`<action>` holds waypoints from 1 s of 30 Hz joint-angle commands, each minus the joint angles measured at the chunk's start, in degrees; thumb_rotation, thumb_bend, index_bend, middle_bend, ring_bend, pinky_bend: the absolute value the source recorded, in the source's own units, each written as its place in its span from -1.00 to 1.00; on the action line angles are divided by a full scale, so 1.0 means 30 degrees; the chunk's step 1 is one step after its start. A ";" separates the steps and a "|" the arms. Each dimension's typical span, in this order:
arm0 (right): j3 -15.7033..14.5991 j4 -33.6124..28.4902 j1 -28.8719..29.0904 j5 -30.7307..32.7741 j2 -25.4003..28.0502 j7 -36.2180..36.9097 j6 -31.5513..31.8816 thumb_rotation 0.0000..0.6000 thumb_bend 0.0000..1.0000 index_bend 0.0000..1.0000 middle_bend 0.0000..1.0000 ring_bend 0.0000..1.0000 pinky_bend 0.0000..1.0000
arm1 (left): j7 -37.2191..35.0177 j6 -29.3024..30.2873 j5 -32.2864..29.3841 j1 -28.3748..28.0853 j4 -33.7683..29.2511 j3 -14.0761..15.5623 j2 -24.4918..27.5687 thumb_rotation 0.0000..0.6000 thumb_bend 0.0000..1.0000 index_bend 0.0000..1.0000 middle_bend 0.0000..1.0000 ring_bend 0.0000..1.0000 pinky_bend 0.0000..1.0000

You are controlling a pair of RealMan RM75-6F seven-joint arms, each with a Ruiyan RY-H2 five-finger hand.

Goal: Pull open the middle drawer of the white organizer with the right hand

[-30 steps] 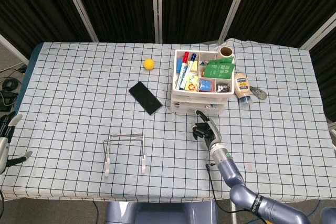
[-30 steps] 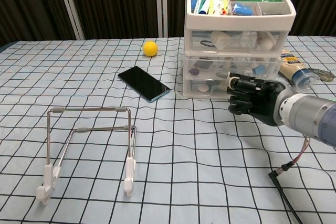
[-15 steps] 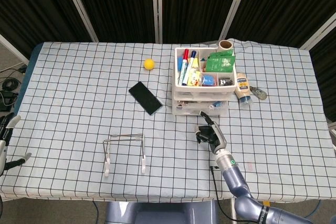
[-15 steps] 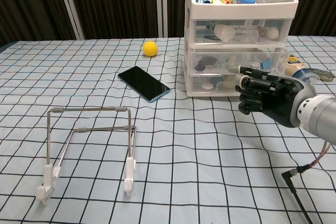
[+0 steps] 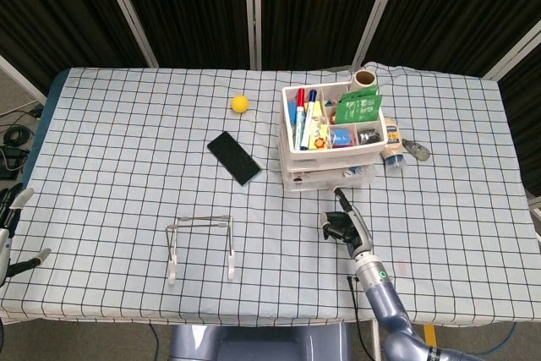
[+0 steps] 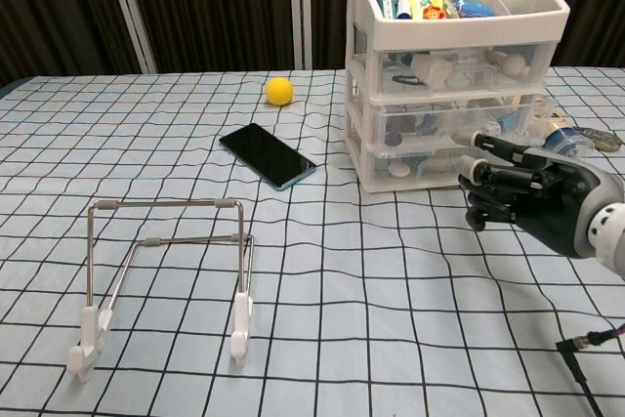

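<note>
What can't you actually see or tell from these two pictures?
- Whether the right hand grips the middle drawer: its fingers cover the handle in the chest view, too small in the head view.
- Left hand: cut off by the head view's left edge.
- Bottle behind the white organizer: label too small.

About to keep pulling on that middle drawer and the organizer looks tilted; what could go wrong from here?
The white organizer sits skewed and may slide or tip rather than its middle drawer opening. Markers in its top tray could spill. The right hand has only one finger at the drawer front, so it may slip off.
</note>
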 commanded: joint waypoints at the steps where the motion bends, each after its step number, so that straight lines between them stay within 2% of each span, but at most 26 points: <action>1: -0.0159 -0.0109 -0.0138 -0.0198 0.0130 0.0140 0.0086 1.00 0.01 -0.85 0.70 0.74 0.44 | 0.0025 -0.0041 -0.0009 -0.0008 -0.0011 0.0009 0.0000 1.00 -1.00 -1.00 -1.00 -1.00 -1.00; 9: -0.0297 0.0061 -0.0141 0.0078 0.0253 0.0265 -0.0004 1.00 0.01 -0.85 0.70 0.74 0.44 | 0.0166 -0.0106 0.0021 -0.0013 -0.0088 0.0044 0.0003 1.00 -1.00 -1.00 -1.00 -1.00 -1.00; 16: -0.0551 -0.0060 -0.0352 0.0053 0.0280 0.0311 0.0248 1.00 0.01 -0.96 0.69 0.74 0.44 | 0.0231 -0.0251 -0.0041 -0.0055 -0.0124 0.0046 0.0014 1.00 -1.00 -1.00 -1.00 -1.00 -1.00; 30: -0.1405 -0.1178 -0.1250 -0.1606 0.0746 -0.0151 0.2057 1.00 -0.01 -1.00 0.67 0.72 0.44 | 0.0254 -0.0242 -0.0017 -0.0030 -0.0159 0.0057 0.0042 1.00 -1.00 -1.00 -1.00 -1.00 -1.00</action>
